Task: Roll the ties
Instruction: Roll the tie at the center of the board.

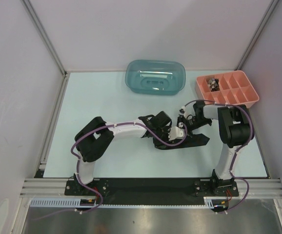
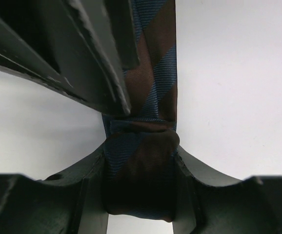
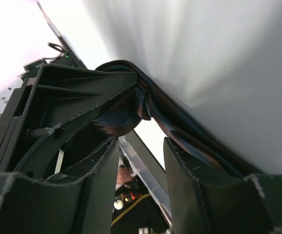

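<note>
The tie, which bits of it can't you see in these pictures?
Top external view: the left gripper and right gripper cover most of the tie; its stripes are too small to see.
Left wrist view: the tie runs off the top edge, so its tip is cut off.
Right wrist view: the left gripper's body covers part of the rolled tie.
Top external view: the bits in the pink tray are too small to name.

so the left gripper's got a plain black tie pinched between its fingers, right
Not plain black. The left wrist view shows the tie striped in navy and brown. The rest holds: the left gripper has it pinched between its fingers.
</note>
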`<state>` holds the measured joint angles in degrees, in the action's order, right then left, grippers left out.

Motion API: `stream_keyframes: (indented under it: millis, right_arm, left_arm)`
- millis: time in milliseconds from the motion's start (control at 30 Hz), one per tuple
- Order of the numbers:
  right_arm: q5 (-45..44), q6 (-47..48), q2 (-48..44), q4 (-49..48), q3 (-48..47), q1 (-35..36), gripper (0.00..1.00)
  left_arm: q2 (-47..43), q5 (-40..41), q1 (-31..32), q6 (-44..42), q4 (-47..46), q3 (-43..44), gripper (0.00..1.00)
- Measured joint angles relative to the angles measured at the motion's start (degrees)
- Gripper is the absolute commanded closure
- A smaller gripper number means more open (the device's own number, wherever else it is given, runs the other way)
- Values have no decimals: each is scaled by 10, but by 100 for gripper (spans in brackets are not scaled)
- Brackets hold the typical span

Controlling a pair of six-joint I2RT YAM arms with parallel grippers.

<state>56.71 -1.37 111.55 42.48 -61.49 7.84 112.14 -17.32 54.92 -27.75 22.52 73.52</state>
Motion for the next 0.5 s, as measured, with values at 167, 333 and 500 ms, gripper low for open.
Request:
stream_keyframes:
  millis: [167,333,500]
  right_arm:
    - [14,-60,-33,-77,40,13,53]
    - [26,-103,-52,-142,54,34,53]
    - [30,-123,-52,-170,71,42,53]
  left_arm:
    - [0,-1,-1,5,-1,0,83]
    - [0,0,-1,9,-1,0,83]
    - [1,-5,-4,14,-1,-1,83]
